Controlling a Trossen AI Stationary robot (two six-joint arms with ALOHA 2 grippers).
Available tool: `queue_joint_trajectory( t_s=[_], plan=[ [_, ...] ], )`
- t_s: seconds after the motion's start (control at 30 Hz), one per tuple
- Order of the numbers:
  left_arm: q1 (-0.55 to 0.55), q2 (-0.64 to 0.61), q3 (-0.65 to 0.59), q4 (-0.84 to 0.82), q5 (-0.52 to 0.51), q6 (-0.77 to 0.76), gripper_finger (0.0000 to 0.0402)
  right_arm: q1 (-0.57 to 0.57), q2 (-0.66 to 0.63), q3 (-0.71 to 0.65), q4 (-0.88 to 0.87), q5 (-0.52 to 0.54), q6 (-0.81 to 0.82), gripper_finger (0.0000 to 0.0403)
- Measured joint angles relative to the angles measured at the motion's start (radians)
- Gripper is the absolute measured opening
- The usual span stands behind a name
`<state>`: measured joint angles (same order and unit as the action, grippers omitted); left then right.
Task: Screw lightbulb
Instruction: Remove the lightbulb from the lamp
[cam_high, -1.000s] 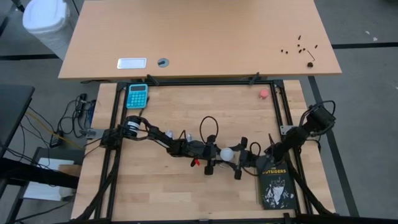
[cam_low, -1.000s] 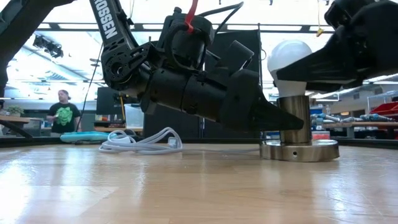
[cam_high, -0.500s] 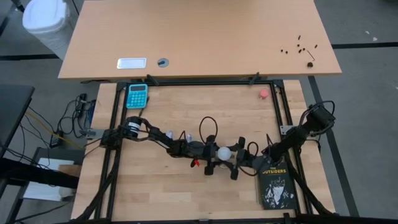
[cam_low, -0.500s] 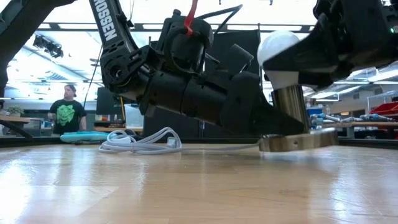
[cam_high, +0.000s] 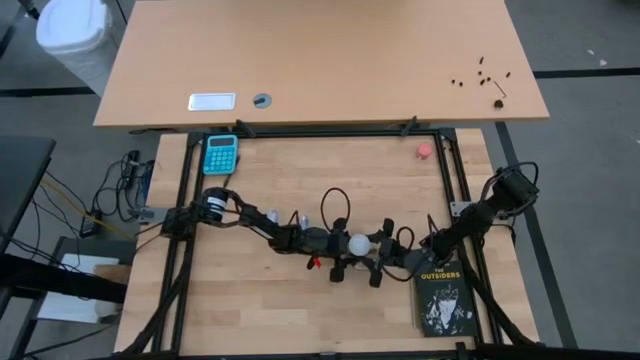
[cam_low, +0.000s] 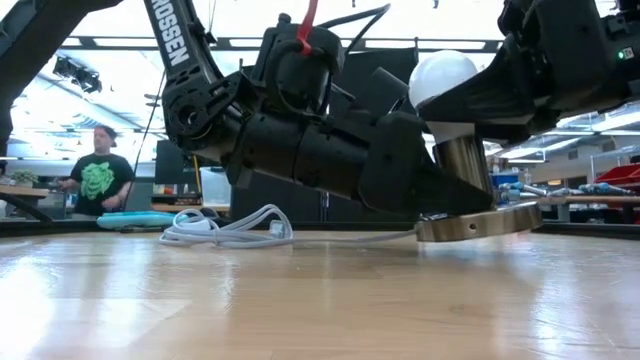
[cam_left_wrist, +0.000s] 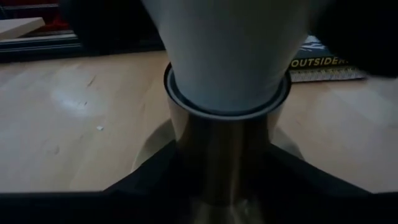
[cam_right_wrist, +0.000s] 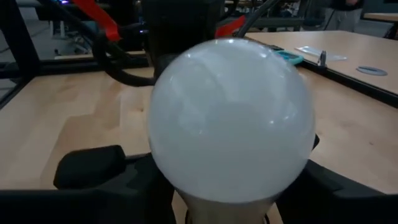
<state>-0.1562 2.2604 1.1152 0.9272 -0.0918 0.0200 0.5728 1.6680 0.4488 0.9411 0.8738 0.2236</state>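
On your wooden table, the right gripper pinches the lightbulb's neck while the left gripper clamps the metal socket beneath. The bulb sits mid-table, dome up, its long axis leaning slightly (the socket's base disc is tipped off the wood), just beside the black book.

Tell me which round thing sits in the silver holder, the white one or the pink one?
The white lightbulb. The pink ball lies alone near the table's far edge.

- We see the lightbulb seated in the metal socket, whose base disc is tilted off the table
- Both dark grippers crowd it
- A white cord lies behind; a person stands far off
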Motion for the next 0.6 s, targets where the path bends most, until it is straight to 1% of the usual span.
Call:
queue_joint_trajectory(
  t_s=[0.1, 0.2, 0.3, 0.37, 0.47, 0.6],
  plan=[
    [0.000, 0.000, 0.001, 0.004, 0.000, 0.000, 0.0188, 0.000, 0.000, 0.000, 0.001, -0.001, -0.022, 0.0226],
    [0.000, 0.000, 0.001, 0.004, 0.000, 0.002, 0.0189, 0.000, 0.000, 0.000, 0.001, -0.007, -0.053, 0.0222],
    [0.000, -0.001, 0.001, 0.003, 0.014, 0.003, 0.0193, -0.013, 0.000, -0.002, 0.001, -0.049, -0.077, 0.0218],
    [-0.001, -0.001, 0.000, -0.004, 0.029, 0.006, 0.0193, -0.030, 0.000, -0.010, 0.007, -0.112, -0.084, 0.0217],
    [-0.002, -0.001, -0.002, -0.015, 0.037, 0.019, 0.0193, -0.069, 0.000, -0.031, 0.028, -0.238, -0.086, 0.0216],
    [-0.003, -0.001, -0.001, -0.008, 0.046, 0.029, 0.0193, -0.131, 0.000, -0.084, 0.152, -0.436, -0.116, 0.0214]
  ],
)
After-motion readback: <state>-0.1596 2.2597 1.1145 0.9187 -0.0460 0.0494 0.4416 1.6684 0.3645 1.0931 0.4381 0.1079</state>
